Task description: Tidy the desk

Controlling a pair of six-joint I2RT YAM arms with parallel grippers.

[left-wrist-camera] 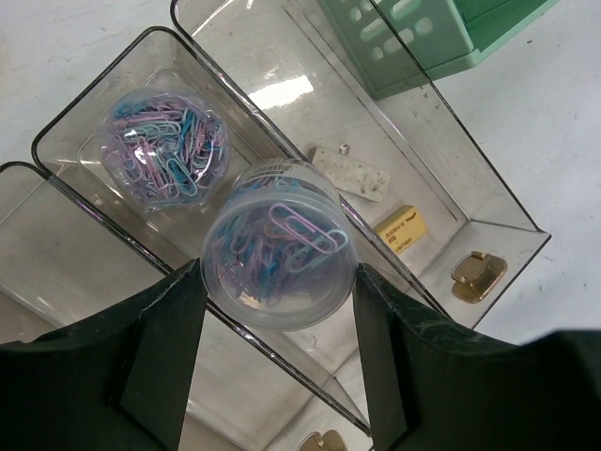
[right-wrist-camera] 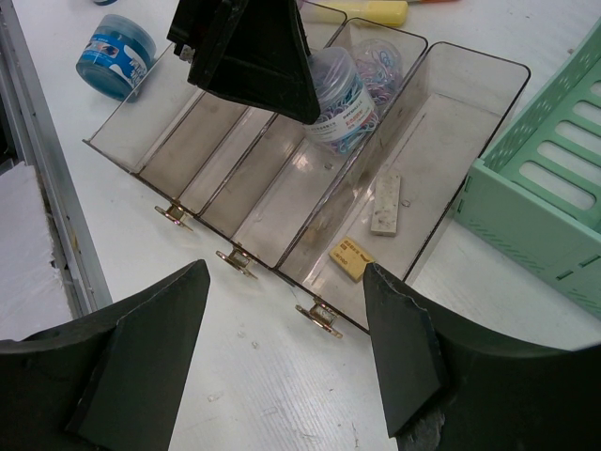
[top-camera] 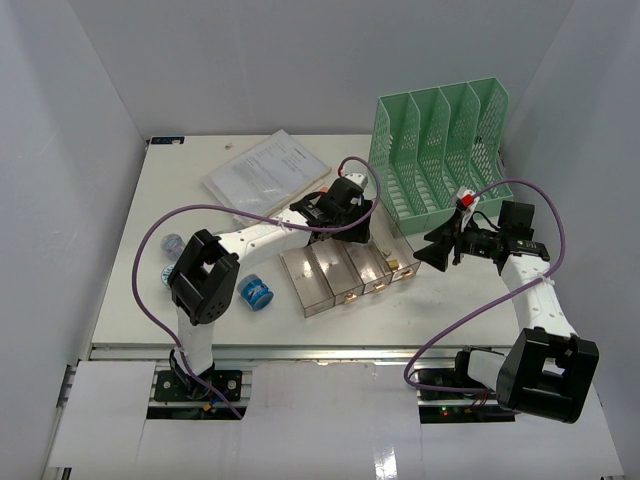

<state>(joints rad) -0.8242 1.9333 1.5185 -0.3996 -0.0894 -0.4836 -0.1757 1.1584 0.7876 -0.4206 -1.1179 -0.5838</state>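
The white desk point(top-camera: 200, 200) carries a clear four-compartment tray point(top-camera: 340, 275). My left gripper point(top-camera: 355, 232) is shut on a clear round tub of pastel paper clips point(left-wrist-camera: 279, 246) and holds it over the tray's third compartment from the left. A second tub of clips point(left-wrist-camera: 164, 155) lies in the same compartment, just beyond. My right gripper point(top-camera: 432, 255) is open and empty, raised over the bare desk point(right-wrist-camera: 282, 376) in front of the tray's right end. In the right wrist view the held tub point(right-wrist-camera: 340, 94) hangs under my left gripper's fingers point(right-wrist-camera: 249, 47).
A white eraser point(left-wrist-camera: 349, 172) and a yellow eraser point(left-wrist-camera: 404, 229) lie in the end compartment. A mint-green mesh rack point(top-camera: 440, 150) stands at the back right, papers point(top-camera: 270, 170) at the back. A blue tub point(top-camera: 256, 293) and a clear tub point(top-camera: 172, 245) sit on the left.
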